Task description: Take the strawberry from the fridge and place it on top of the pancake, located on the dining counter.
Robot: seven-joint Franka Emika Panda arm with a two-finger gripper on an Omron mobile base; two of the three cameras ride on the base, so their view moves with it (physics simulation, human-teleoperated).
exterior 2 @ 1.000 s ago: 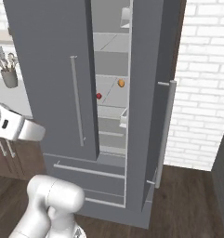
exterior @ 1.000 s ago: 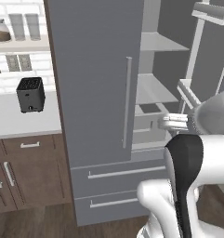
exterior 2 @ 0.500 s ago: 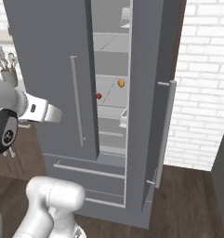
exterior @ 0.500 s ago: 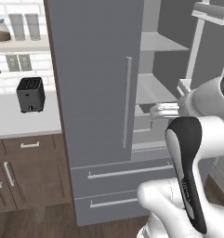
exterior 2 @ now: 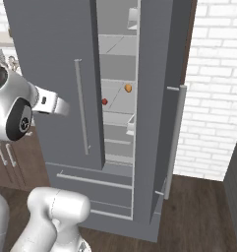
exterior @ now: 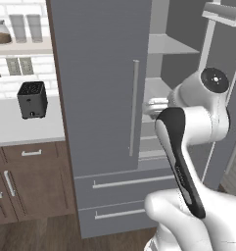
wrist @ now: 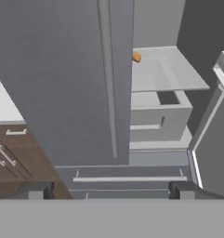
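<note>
The fridge [exterior: 100, 73] [exterior 2: 46, 49] [wrist: 53, 69] has its left door shut and its right door [exterior 2: 162, 98] swung open. On a pale shelf inside lies the tiny dark-red strawberry [exterior 2: 104, 102], with an orange-tan oval food [exterior 2: 128, 87] [wrist: 136, 56] a little behind and to its right. My gripper [exterior: 151, 105] [exterior 2: 65, 107] [wrist: 111, 190] hangs in front of the left door's free edge at shelf height, outside the fridge. It is open and holds nothing. In the hand view the left door hides the strawberry. The pancake and the dining counter are out of view.
The left door's long bar handle [exterior: 134, 105] is beside the hand. Two drawers [exterior: 124, 184] sit below the doors. A black toaster [exterior: 32, 99] stands on the white wall counter [exterior: 21, 127] to the left, above brown cabinets. A white brick wall [exterior 2: 213, 74] is right of the fridge.
The gripper has stayed wide open. The hand has moved up and to the left, from the open gap toward the left door's edge. The doors have not moved.
</note>
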